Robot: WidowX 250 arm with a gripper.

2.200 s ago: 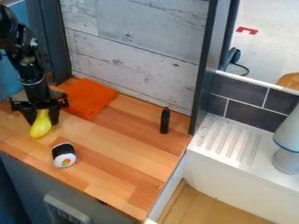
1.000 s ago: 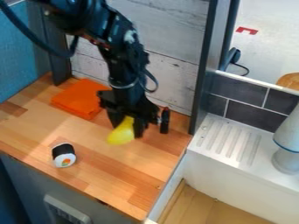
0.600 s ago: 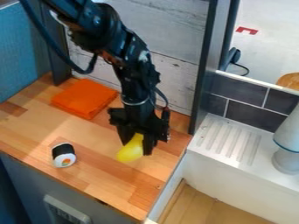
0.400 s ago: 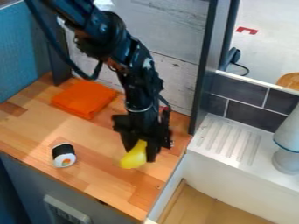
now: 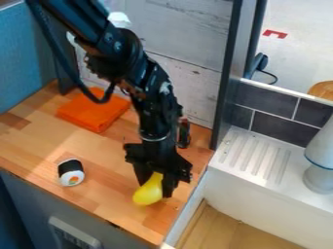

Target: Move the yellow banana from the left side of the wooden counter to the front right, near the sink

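Nearest us, the white basin (image 5: 260, 209) has a flat tan floor. Over the near right part of the wooden counter (image 5: 101, 194), the gripper (image 5: 154, 187) grasps a smooth, bulbous yellow object (image 5: 149, 194). Left of it we see a rounded black-and-white sushi toy (image 5: 71, 173), then a folded orange cloth (image 5: 91, 115) and a slim dark bottle (image 5: 185, 135) near the weathered plank wall (image 5: 192, 85).

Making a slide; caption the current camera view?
Gripper holding a yellow object over a wooden counter, orange cloth behind.
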